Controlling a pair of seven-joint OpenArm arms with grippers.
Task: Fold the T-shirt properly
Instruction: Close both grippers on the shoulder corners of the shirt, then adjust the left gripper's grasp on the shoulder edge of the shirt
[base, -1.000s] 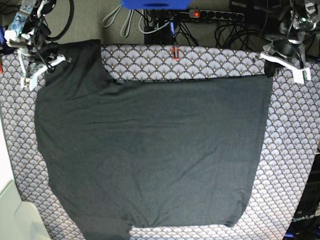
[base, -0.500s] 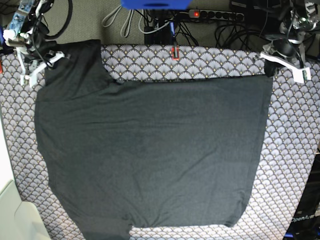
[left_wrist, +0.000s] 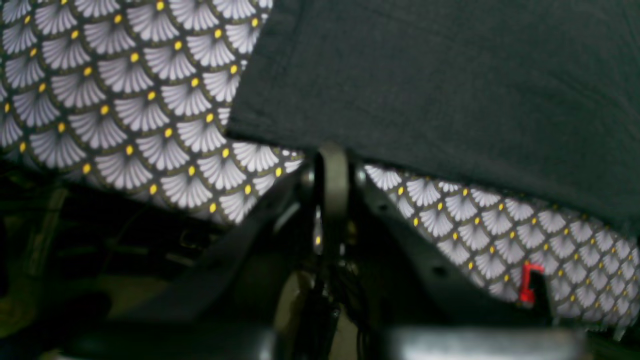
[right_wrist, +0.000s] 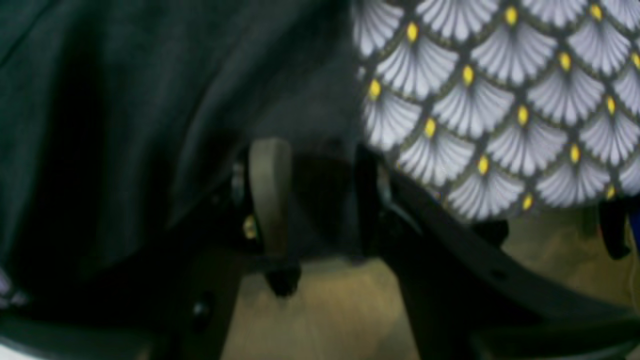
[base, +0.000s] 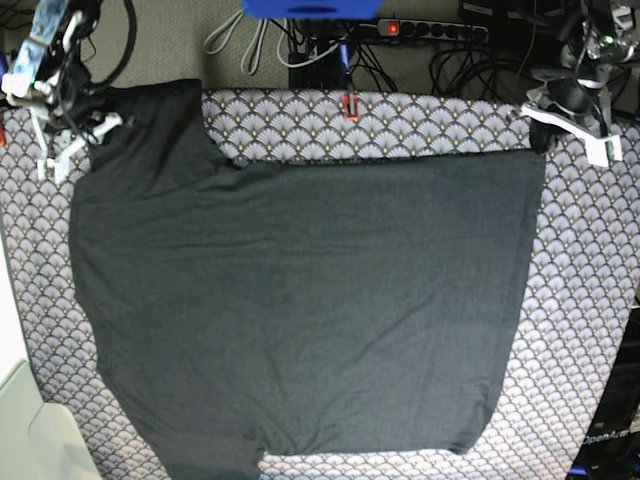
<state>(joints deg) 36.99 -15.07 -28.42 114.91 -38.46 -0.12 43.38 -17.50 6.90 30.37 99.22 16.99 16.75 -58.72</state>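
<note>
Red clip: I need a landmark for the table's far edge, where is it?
In the base view the red clip sits at the far edge of the patterned tablecloth, near centre, just beyond the T-shirt.

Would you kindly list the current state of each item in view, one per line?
T-shirt: spread flat on the patterned tablecloth, plain side up, not folded.
Left hand: shut on the T-shirt's corner.
Right hand: open at the sleeve edge, holding nothing.
Power strip: red switch lit.
</note>
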